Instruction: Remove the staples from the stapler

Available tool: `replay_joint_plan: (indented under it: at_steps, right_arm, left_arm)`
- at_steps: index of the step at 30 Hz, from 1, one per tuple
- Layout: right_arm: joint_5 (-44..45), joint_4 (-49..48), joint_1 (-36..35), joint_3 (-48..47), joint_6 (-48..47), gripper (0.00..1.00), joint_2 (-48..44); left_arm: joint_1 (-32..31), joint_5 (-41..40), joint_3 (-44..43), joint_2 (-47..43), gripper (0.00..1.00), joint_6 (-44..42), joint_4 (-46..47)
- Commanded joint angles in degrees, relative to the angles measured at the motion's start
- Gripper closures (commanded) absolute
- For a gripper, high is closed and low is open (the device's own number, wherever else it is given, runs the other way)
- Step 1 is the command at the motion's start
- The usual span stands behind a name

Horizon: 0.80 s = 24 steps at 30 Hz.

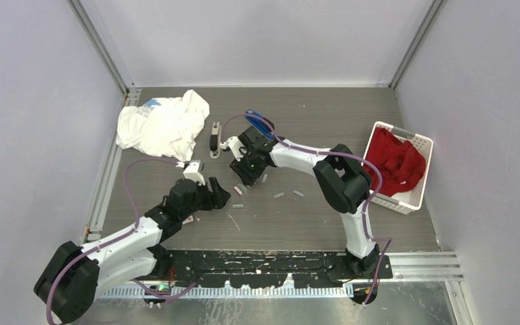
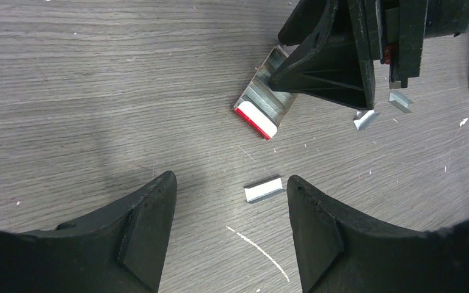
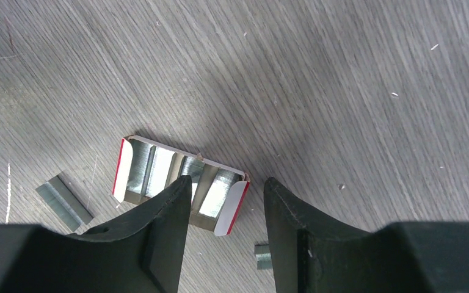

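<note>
- Several staples point(image 2: 263, 188), in short silvery strips, lie loose around the middle of the table point(image 1: 325, 115). One strip lies flat between the fingers of the left gripper.
- The stapler point(image 1: 214, 139) rests in the far left part of the table, just beside a white cloth point(image 1: 162, 125) and apart from both grippers. Whether any staples are inside it cannot be told.
- Left gripper point(image 2: 229, 183): spread wide, low over the table, pinching nothing. The strip between its fingers touches neither of them.
- Right gripper point(image 3: 227, 181): spread and empty, poised over one end of a small white-and-red box point(image 3: 159, 171) that holds rows of staples. One finger overlaps the box in the wrist view, but contact cannot be confirmed.
- A basket point(image 1: 396, 204) with a red cloth point(image 1: 396, 162) sits at the right edge and plays no part.
- Step in hand, in my judgement: the stapler is not being handled. The work is at the small box of staples, and the right gripper is lined up to close there.
- The next move calls for closing the right fingers at the small box of staples while the left gripper stays still. The box is small, so a shallow or skewed close would likely push it aside.
</note>
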State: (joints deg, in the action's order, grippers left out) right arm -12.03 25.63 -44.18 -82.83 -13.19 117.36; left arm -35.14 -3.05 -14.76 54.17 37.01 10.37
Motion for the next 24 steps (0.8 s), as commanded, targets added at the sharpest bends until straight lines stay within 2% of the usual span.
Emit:
replay_joint_plan:
  at_steps: [1,24]
  right_arm:
    - [0.81,-0.10,-0.21,-0.57,-0.50,0.47,-3.04]
    - [6.05,-1.00,-1.43,0.09,-1.91,0.50,-3.51]
  left_arm:
    - [0.16,-1.17,-0.44,-1.18,0.33,-0.70,1.08]
    - [0.16,-1.36,-0.42,-1.85,0.33,-0.72,0.62]
